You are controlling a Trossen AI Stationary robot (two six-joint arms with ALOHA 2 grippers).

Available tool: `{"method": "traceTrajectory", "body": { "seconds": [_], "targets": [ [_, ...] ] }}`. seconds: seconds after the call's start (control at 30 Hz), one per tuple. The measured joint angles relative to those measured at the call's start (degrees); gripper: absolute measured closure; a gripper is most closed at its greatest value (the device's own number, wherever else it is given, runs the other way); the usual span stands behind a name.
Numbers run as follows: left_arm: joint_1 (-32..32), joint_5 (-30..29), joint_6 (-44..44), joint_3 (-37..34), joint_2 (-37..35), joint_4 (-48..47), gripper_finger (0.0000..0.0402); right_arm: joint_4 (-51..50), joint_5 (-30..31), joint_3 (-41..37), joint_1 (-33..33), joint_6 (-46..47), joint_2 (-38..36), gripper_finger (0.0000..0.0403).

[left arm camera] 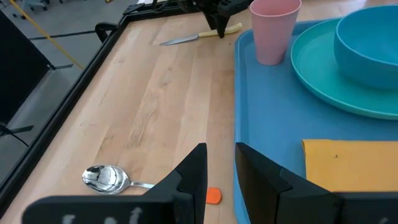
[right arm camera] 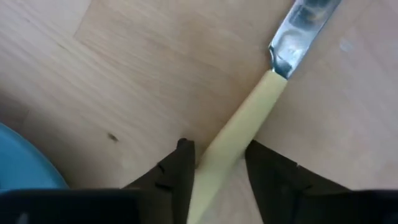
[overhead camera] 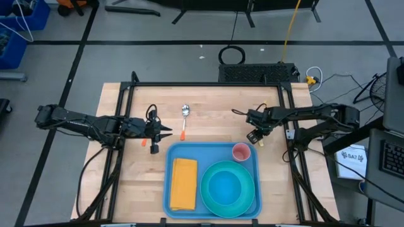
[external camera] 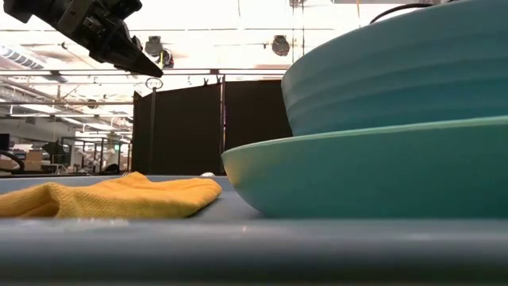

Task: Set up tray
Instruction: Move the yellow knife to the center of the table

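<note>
The blue tray (overhead camera: 208, 155) lies at the table's near middle. It carries a yellow napkin (overhead camera: 184, 183), a turquoise plate (overhead camera: 210, 192) with a bowl (overhead camera: 225, 185) on it, and a pink cup (overhead camera: 241, 151). A spoon with an orange handle (overhead camera: 184, 117) lies on the wood beyond the tray's far left corner. My left gripper (overhead camera: 166, 131) hovers beside that corner, near the spoon's handle end (left arm camera: 213, 196); its fingers stand a narrow gap apart with nothing between them (left arm camera: 219, 163). My right gripper (overhead camera: 255, 135) is down at a cream-handled knife (left arm camera: 205, 34) just past the cup. My right gripper is still closing on the knife's cream handle (right arm camera: 239, 137) with its two fingers, which stand on either side of it. It comes from above, pointing down. The knife lies flat on the wood, its steel blade (right arm camera: 301, 28) reaching out past the fingertips.
A black frame rail (overhead camera: 208, 84) runs around the table's far edge and sides. Bare wood (overhead camera: 214, 120) lies between the spoon and the right gripper. In the low view the plate (external camera: 373, 171) and bowl (external camera: 397, 71) fill the right half; the napkin (external camera: 111, 197) lies left.
</note>
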Motion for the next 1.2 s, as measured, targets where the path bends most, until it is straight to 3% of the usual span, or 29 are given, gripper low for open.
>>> {"method": "traceTrajectory", "body": {
  "seconds": [0.13, 0.17, 0.5, 0.77, 1.0, 1.2],
  "targets": [
    [0.0, -0.02, -0.2, 0.0, 0.0, 0.0, 0.0314, -0.1, 0.59, -0.02, -0.4, -3.01, -0.84, 0.0362],
    [0.0, -0.02, -0.22, 0.0, 0.0, 0.02, 0.0314, 0.06, 1.03, -0.02, -0.43, -3.91, -1.12, 0.0365],
    [0.0, -0.02, -0.4, 0.0, 0.0, 0.02, 0.0314, 4.69, 11.91, 0.01, -0.39, -7.34, -8.57, 0.0365],
    [0.0, -0.04, -0.55, 0.0, -0.02, 0.07, 0.0314, 7.09, 12.08, 6.4, 0.33, -10.53, -14.19, 0.0365],
    [0.0, -0.04, -1.05, 0.0, 0.0, 0.07, 0.0314, 6.89, 12.09, 17.99, 3.58, -13.93, -12.72, 0.0365],
    [0.0, -0.07, -1.05, 0.0, -0.02, 0.04, 0.0314, 5.73, 12.02, 27.92, 9.91, -14.91, -6.63, 0.0365]
  ]
}}
